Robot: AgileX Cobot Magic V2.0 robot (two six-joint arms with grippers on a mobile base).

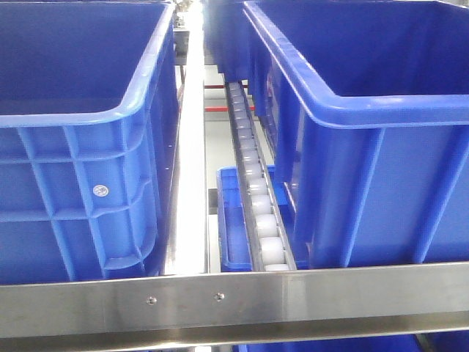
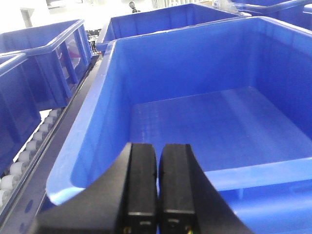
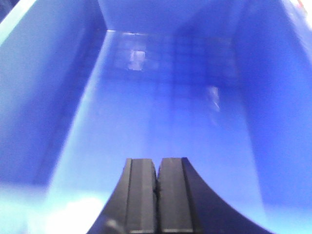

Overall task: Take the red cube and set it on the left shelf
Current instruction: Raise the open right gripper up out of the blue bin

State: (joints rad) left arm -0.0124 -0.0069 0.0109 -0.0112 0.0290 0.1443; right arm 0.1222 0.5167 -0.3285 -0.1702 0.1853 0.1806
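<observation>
Between the crates you can see a pale grey floor [image 1: 220, 132] far below, with a red line [image 1: 212, 108] painted across it. In the left wrist view, the far background [image 2: 29, 12] is very bright and washed out, and a dark blurred shape [image 2: 132, 7] stands there, too small to identify.

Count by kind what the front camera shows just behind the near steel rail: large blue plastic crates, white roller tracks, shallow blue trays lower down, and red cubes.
Large blue plastic crates: 2
White roller tracks: 1
Shallow blue plastic trays on the lower level: 1
Red cubes: 0 in view
Total: 4
</observation>
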